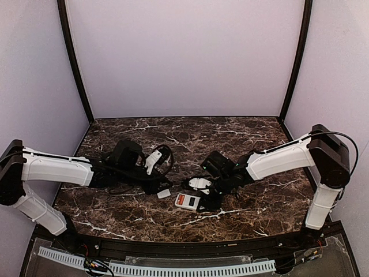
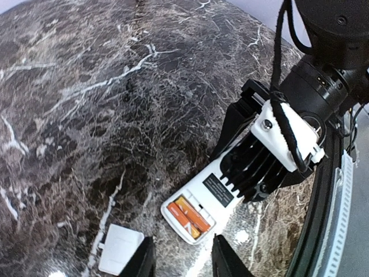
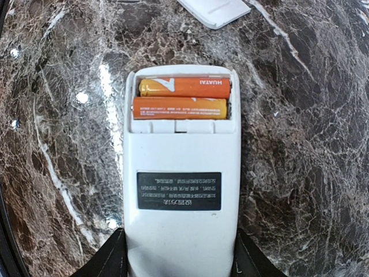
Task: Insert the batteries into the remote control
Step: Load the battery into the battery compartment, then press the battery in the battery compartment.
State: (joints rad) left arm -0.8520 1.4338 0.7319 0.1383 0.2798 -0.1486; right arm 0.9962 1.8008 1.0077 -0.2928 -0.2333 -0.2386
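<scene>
The white remote control [image 3: 180, 173] lies back-up on the marble table, its battery bay uncovered. Two orange batteries [image 3: 182, 97] lie side by side inside the bay; they also show in the left wrist view [image 2: 191, 216] and as an orange patch in the top view [image 1: 181, 199]. My right gripper [image 3: 180, 261] is shut on the remote's label end, one finger on each side. My left gripper [image 2: 181, 262] is open and empty, hovering just off the remote's bay end, apart from it. In the top view the remote [image 1: 189, 201] lies between both grippers.
The loose white cover plate [image 2: 120, 248] lies on the table to the left of the remote's bay end; it also shows in the top view [image 1: 164, 193] and in the right wrist view [image 3: 214, 10]. The table's black front rail [image 1: 184, 248] runs in front of the remote.
</scene>
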